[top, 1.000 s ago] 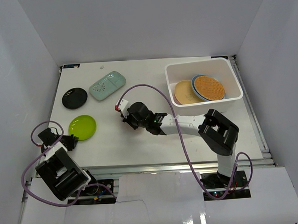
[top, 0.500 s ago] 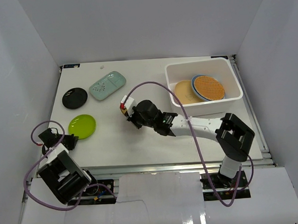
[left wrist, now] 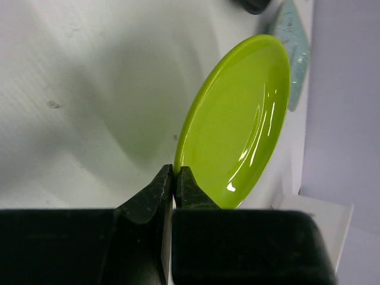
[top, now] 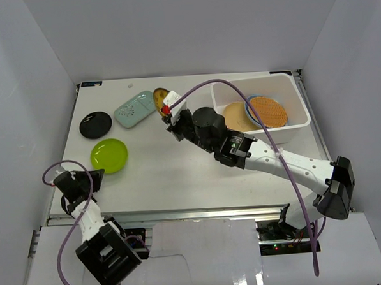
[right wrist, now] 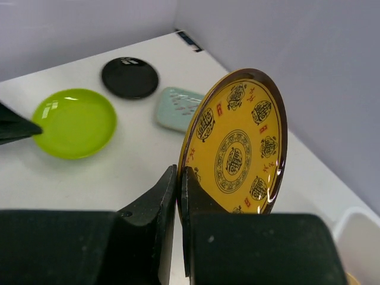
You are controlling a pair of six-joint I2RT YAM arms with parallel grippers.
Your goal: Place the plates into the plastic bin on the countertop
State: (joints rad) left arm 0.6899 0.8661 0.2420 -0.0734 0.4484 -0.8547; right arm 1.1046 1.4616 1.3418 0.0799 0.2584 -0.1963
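Note:
My right gripper [top: 170, 113] [right wrist: 180, 173] is shut on the rim of the small yellow-and-dark patterned plate [right wrist: 240, 145] [top: 160, 95] and holds it on edge above the countertop [top: 179, 172], left of the white plastic bin [top: 302, 108]. My left gripper [top: 96, 177] [left wrist: 175, 173] is shut on the near rim of the lime green plate [top: 109, 154] [left wrist: 237, 124], which is tilted with a shadow under it. The black plate [top: 95, 125] and the mint-green dotted plate [top: 137, 108] lie at the far left. Tan [top: 232, 116], woven orange [top: 267, 111] and blue plates lie in the bin.
White walls close in the countertop on the left, back and right. The right arm [top: 274, 160] stretches diagonally across the middle of the table. A purple cable [top: 203, 85] arcs over the bin's left side. The metal frame edge [top: 200, 212] runs along the front.
My right arm has lifted and swung toward the far side, and the yellow patterned plate now shows in its grip. My left arm has drawn back and the lime plate has shifted slightly and tilted.

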